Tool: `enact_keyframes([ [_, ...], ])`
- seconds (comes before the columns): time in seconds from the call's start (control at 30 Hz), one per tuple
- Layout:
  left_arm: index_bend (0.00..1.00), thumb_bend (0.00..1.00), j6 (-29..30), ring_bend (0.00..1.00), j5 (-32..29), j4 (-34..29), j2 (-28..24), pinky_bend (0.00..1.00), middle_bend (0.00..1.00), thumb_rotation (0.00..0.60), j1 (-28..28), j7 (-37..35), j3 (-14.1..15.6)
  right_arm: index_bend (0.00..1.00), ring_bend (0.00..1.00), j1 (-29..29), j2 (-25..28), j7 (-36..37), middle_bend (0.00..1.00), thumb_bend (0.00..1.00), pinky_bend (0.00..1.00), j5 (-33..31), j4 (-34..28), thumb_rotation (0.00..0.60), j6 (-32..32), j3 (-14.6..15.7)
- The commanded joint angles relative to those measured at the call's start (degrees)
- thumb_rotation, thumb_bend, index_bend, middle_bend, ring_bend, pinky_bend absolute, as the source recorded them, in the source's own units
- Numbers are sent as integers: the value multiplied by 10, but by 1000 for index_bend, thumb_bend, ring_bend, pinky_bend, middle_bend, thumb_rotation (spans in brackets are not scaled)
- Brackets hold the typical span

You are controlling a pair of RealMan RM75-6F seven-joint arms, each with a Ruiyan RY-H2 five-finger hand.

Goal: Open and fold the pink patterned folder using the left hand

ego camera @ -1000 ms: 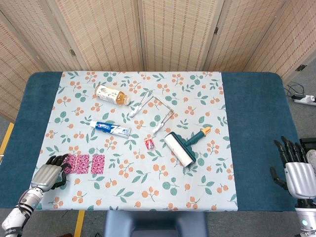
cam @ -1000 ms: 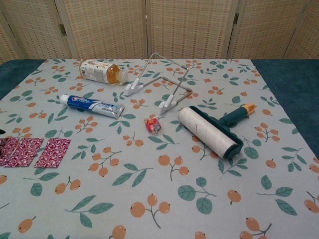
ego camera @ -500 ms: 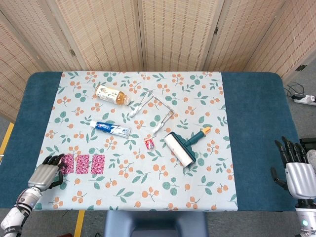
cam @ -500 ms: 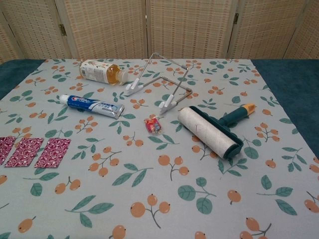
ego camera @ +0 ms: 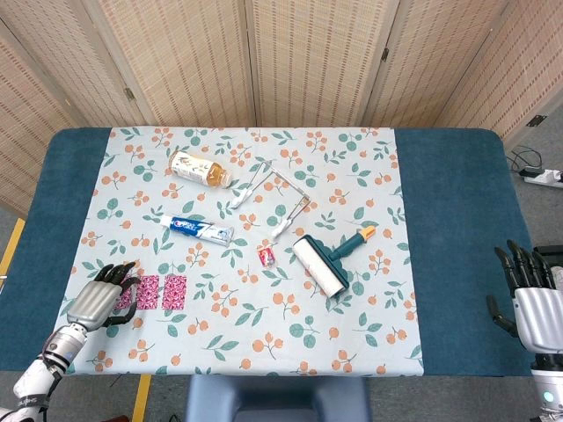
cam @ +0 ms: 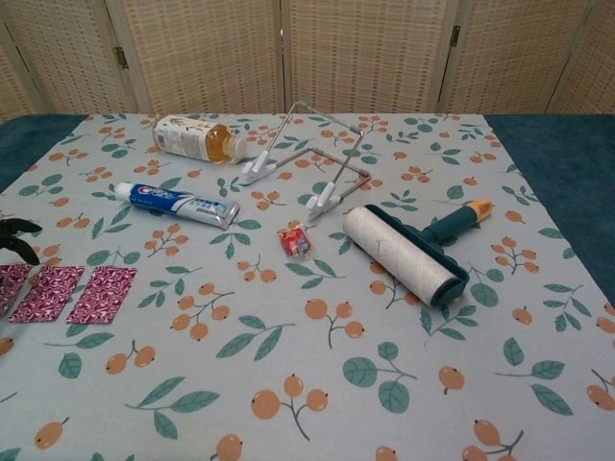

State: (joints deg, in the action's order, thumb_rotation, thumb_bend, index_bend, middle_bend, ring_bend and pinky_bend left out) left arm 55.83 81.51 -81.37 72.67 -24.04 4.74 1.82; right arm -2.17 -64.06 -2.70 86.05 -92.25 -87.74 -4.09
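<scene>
Left hand [ego camera: 99,299] sits lower left in head view, fingers spread and reaching over the left end of the folder [ego camera: 161,292]; whether fingertips touch it cannot be told. Nothing is gripped. In chest view only dark fingertips [cam: 19,230] show at the left edge, above the folder [cam: 72,292].

Folder: pink patterned, lying flat and unfolded in three panels on the cloth [ego camera: 352,176], lower left of frame, below the toothpaste [ego camera: 197,229]. Leftmost panel is partly hidden under the hand in head view and cut by the frame edge in chest view.

Right hand [ego camera: 530,299] is at lower right, over the table's right edge, fingers straight and apart, palm empty. Not seen in chest view.

Other items on the floral cloth:
- Bottle [ego camera: 201,169], on its side, upper left of centre.
- Toothpaste tube, below the bottle, lying approx. horizontal.
- Wire stand [ego camera: 273,195] w/ white feet, centre, right of the bottle.
- Small red packet [ego camera: 267,255], just below the stand, between the tube and the lint roller [ego camera: 325,261].
- Lint roller: white roll, teal handle w/ orange tip pointing upper right.

Table [ego camera: 457,220] top is dark blue either side of the cloth.
</scene>
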Motion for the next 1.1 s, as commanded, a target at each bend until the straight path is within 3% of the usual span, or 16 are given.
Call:
enact_keyframes([
  [0.03, 178, 398, -14, 0, -4, -12, 10, 0, 0, 277, -19, 27, -11, 0, 0, 1, 3, 1, 0, 458, 0, -1, 0, 600, -1, -1],
  [0.47, 116, 359, -84, 0, -105, -48, 39, 0, 0, 287, -65, 134, -30, 0, 0, -3, 6, 10, 0, 457, 0, -8, 6, 600, 8, -4],
  [0.77, 90, 353, -77, 0, -145, -58, 51, 0, 0, 349, -70, 174, -24, 0, 0, -4, 4, 16, 0, 458, 0, -10, 13, 600, 12, -4],
  [1.1, 85, 351, -69, 0, -166, -43, 65, 0, 0, 349, -73, 183, -21, 0, 0, -4, 3, 20, 0, 458, 0, -11, 16, 600, 12, -5],
])
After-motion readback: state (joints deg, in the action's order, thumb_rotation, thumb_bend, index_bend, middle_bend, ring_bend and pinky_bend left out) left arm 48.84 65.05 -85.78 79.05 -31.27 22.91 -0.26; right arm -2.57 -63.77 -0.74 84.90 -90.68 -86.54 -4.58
